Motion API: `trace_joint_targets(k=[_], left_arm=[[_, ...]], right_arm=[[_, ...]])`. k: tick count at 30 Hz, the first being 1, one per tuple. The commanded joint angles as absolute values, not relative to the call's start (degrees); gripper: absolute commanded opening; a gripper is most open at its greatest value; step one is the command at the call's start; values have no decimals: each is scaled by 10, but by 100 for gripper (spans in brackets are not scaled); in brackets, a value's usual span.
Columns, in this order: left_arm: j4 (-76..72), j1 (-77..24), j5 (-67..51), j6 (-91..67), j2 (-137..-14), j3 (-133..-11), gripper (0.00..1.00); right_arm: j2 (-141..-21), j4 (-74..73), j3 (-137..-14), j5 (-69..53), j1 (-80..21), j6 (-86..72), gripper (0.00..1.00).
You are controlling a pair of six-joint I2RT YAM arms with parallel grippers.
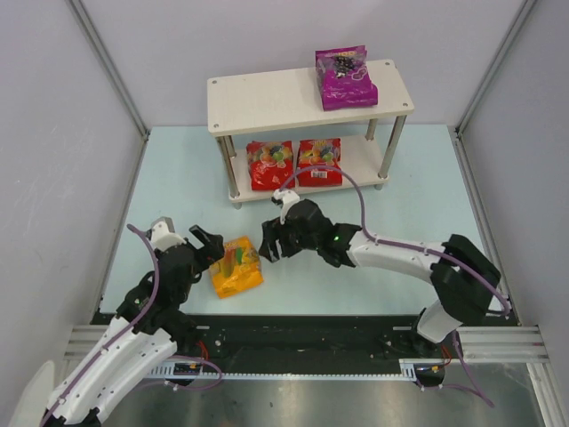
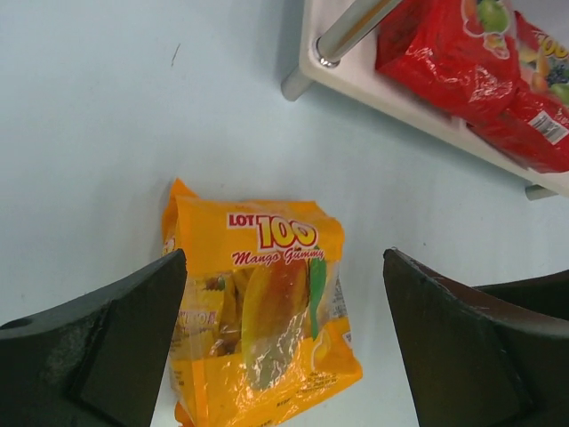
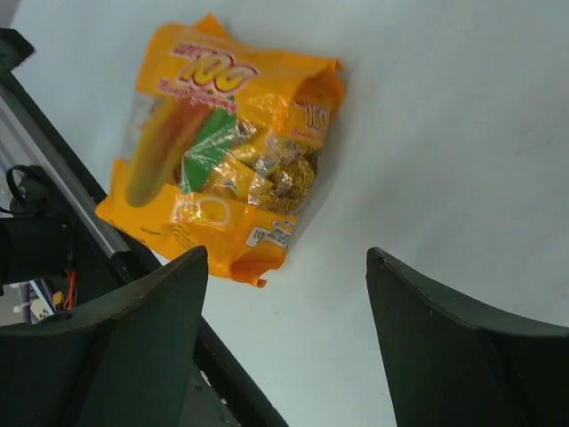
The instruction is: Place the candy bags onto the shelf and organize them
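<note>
The orange-yellow candy bag [image 1: 236, 267] lies flat on the pale blue table between my two grippers. My left gripper [image 1: 203, 252] is open, its jaws just left of the bag, well above the table. My right gripper [image 1: 270, 243] is open and empty, just right of the bag [image 3: 222, 151]. The shelf [image 1: 267, 98] stands at the back. The purple bag [image 1: 345, 77] lies on its top board at the right. Two red bags [image 1: 269, 165] [image 1: 319, 161] lie side by side on the lower board [image 2: 356, 76].
White enclosure walls close in the table on the left, right and back. A black metal rail [image 1: 302, 334] runs along the near edge, close to the orange bag. The shelf's front left post [image 2: 351, 31] stands beyond the bag.
</note>
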State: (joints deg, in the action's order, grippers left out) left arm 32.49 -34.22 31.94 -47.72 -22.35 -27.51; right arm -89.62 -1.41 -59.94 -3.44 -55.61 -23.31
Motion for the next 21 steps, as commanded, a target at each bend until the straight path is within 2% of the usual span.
trace_joint_targets(k=[1,10,16,19,21], left_arm=[[360,-343,312,-537,-216,-265,96],[419,-362,302,-605,-158,-218,96],[411,-409,320,-657,-179,-181,97],[410,-443,337,-680,-203,-177,97],[407,-454,343,-692,-213,-176,97]], right_arm=[[-938,92,-597,-66,-566,-315,77],[-998,165,-588,-93,-599,-357,81],[-1041,199,-589,-122,-600,-382,81],[-1064,219,-589,-135,-599,-395,78],[-1077,223,-589,-145,-599,-401,70]])
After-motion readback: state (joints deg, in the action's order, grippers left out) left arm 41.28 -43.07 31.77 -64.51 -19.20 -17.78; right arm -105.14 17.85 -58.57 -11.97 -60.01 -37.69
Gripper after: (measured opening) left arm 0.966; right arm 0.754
